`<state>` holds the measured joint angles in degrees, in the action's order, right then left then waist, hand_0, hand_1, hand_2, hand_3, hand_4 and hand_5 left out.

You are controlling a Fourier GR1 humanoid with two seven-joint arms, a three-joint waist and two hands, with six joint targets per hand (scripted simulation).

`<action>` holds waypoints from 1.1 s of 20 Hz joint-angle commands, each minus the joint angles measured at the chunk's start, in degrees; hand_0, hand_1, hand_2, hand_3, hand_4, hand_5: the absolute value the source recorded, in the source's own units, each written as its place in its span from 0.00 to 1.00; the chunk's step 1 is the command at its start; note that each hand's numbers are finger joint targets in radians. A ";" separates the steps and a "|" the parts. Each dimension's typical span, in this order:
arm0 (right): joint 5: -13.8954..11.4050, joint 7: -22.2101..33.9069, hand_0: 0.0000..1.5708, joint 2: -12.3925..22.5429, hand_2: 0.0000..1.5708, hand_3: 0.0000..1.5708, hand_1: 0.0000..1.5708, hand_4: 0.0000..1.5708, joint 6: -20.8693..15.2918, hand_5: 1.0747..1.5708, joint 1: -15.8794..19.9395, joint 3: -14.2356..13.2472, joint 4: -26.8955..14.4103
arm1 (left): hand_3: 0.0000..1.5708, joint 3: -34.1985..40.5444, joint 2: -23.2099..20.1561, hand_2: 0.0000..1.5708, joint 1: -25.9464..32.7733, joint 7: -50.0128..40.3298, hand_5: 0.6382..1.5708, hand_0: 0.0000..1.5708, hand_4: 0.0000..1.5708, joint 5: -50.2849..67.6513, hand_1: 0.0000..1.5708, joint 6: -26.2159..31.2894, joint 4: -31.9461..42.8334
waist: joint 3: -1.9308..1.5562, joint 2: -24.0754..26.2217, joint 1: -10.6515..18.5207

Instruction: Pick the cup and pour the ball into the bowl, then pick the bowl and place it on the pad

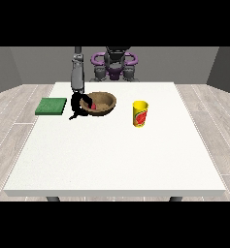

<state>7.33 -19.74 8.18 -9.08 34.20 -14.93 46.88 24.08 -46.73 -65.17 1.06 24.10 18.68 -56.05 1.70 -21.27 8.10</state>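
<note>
Bowl gripped at its rim, ball already inside

Bowl [103, 103] is sitting on the white counter [116, 155], tilting a little, with the red ball [93, 104] lying inside it. The hand at the view's left [78, 107] is closing around the bowl's near rim, fingers curling over the edge. The yellow cup [140, 114] is standing upright, well apart to the right. The green pad [51, 106] is waiting near the hand's other side. The bowl is looking stiff and light, likely wooden, so a rim pinch should be serving; the loose ball may be rolling if it tips. The other hand is not showing
</note>
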 commanded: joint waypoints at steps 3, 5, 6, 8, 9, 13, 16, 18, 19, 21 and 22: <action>-8.42 13.43 1.00 2.55 1.00 1.00 1.00 0.75 -5.15 0.78 -2.95 6.83 -1.53 | 0.00 0.27 0.95 0.00 3.99 1.63 0.98 0.00 0.00 -1.01 0.00 0.13 4.67 | -1.49 4.68 -2.44; -8.93 20.49 1.00 3.77 1.00 1.00 1.00 0.77 -5.85 0.81 -0.84 7.57 0.51 | 0.00 1.14 0.80 0.00 6.73 3.89 0.97 0.00 0.00 -0.94 0.00 1.89 7.31 | -1.50 7.02 -3.27; -9.21 25.41 1.00 3.89 1.00 1.00 1.00 0.78 -5.22 0.80 3.55 8.92 2.60 | 0.00 0.24 1.03 0.00 6.79 5.10 0.98 0.00 0.00 -3.16 0.00 0.03 8.55 | -1.50 7.46 -5.34; -11.10 29.82 1.00 7.29 1.00 1.00 1.00 0.80 -3.81 0.77 3.22 10.49 4.85 | 0.00 3.36 -3.02 0.00 9.05 5.56 0.97 0.00 0.00 -1.56 0.00 3.49 13.17 | -1.44 10.22 -6.44; -11.20 33.25 1.00 7.85 1.00 1.00 1.00 0.80 -3.29 0.78 5.99 10.83 5.60 | 0.00 2.93 -1.75 0.00 9.51 7.69 0.97 0.00 0.00 -2.42 0.00 2.62 13.44 | -1.49 9.36 -8.10; -10.08 36.74 1.00 8.55 1.00 1.00 1.00 0.80 -1.89 0.81 8.74 9.73 6.92 | 0.00 4.60 -5.44 0.00 10.31 10.10 0.97 0.00 0.00 -2.31 0.00 4.05 15.61 | -1.64 7.58 -10.07; -7.33 30.77 1.00 12.86 1.00 1.00 1.00 0.83 4.29 0.84 5.20 7.10 6.10 | 0.00 6.47 -9.06 0.00 11.49 10.98 0.97 0.00 0.00 -1.35 0.00 6.17 16.26 | -1.69 4.75 -10.76; -8.90 30.98 1.00 11.87 1.00 1.00 1.00 0.83 1.75 0.90 7.74 7.17 3.61 | 0.00 5.28 -8.40 0.00 9.19 8.20 0.97 0.00 0.00 -1.06 0.00 4.63 15.04 | -1.72 4.11 -9.28; -9.09 31.11 1.00 11.40 1.00 1.00 1.00 0.83 1.58 0.90 7.15 7.84 6.01 | 0.00 6.13 -9.55 0.00 10.50 12.40 0.97 0.00 0.00 -2.17 0.00 4.34 16.17 | -1.69 3.49 -11.14; -8.87 28.69 1.00 14.15 1.00 1.00 1.00 0.83 4.24 0.90 5.98 6.58 2.70 | 0.00 5.71 -8.99 0.00 10.47 9.84 0.96 0.00 0.00 -0.74 0.00 5.55 14.77 | -1.72 4.13 -9.81; -10.35 30.90 1.00 11.70 1.00 1.00 1.00 0.83 2.30 0.90 7.78 8.62 3.96 | 0.00 3.95 -7.66 0.00 10.40 10.73 0.96 0.00 0.00 -2.96 0.00 2.76 14.21 | -1.71 4.83 -10.80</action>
<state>-1.86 10.85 19.89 -7.07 40.76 -7.14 51.54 29.44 -54.86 -54.61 11.63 22.35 23.22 -40.85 0.02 -16.58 -2.03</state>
